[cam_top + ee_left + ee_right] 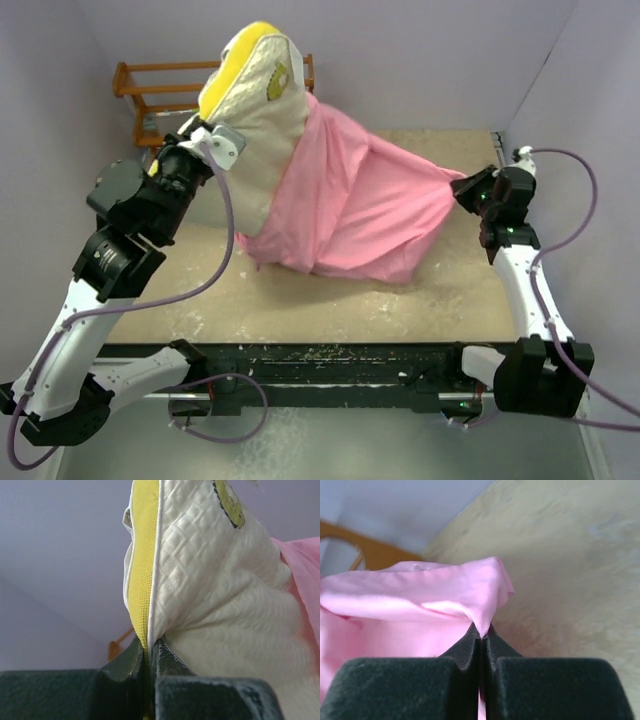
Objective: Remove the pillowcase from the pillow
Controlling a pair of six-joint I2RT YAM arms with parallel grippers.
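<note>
1. Pillowcase (350,200). Glossy pink cover, thin and floppy. It covers the lower part of the pillow (250,100), bunched round its base, and is drawn out in a taut wedge to the pillow's right, held clear of the tabletop (300,300). The pillow's upper part is already bare. Handling, as judged: light, limp and probably slick. It should follow a pull, but it could slip from a shallow pinch or drag on the plump filling. Best hold: the corner farthest from the pillow, taken deep.

2. Pillow. Cream and quilted, with yellow edging (142,580). It is tilted, with its upper end raised off the tabletop. Handling, as judged: soft, bulky and light. The stitched edging gives the firmest hold.

3. Left gripper (150,655). At the pillow's left edge, clenched on the yellow edging, with the seam running up from between the fingers.

4. Right gripper (482,637). Well to the pillow's right and low over the tabletop, clenched on 1 pink corner of the pillowcase.

5. Tabletop. Beige, beneath the pillow.

6. Wooden rack (150,85). Behind the pillow, by the far wall.
</note>
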